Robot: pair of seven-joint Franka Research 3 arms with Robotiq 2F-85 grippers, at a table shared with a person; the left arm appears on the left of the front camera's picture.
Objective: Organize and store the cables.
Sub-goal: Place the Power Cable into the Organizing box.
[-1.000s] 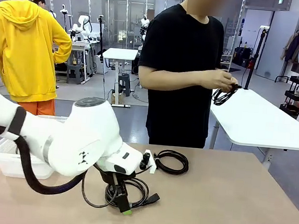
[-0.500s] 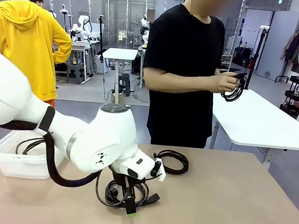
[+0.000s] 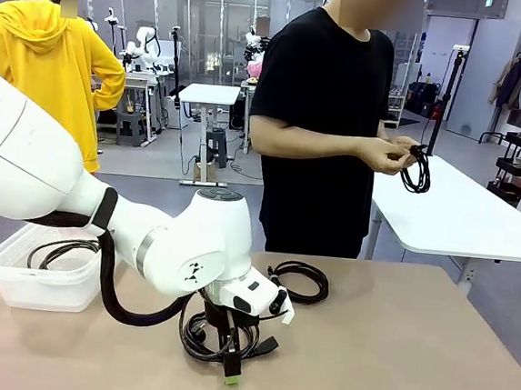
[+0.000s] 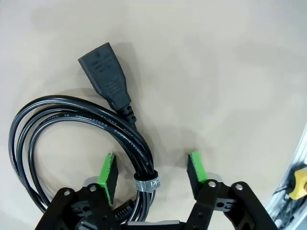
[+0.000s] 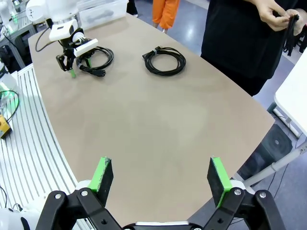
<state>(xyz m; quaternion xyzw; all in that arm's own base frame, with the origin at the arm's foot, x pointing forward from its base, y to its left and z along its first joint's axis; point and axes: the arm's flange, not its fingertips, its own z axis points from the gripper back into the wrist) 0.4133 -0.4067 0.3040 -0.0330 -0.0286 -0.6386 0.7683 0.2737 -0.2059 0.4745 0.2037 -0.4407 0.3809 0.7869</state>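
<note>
Two black coiled cables lie on the tan table. The nearer cable [image 3: 246, 338] [image 4: 53, 112] has a black plug and a grey tie, and my left gripper [image 3: 229, 371] [image 4: 151, 165] stands over it, closing, its green pads either side of the tied strands. The second cable [image 3: 299, 281] [image 5: 164, 61] rests farther back, untouched. A person across the table holds a third cable [image 3: 417, 173] in both hands. My right gripper [image 5: 162, 175] hangs open high above the table, with nothing between its fingers.
A clear plastic bin [image 3: 24, 286] sits at the table's left end with a black cable [image 3: 62, 250] inside. A white table [image 3: 459, 217] stands behind on the right. The near and right parts of the tan table [image 5: 158, 124] are bare.
My left arm has shifted right and down over the nearer cable. The person has turned the held cable, which now hangs from both hands.
</note>
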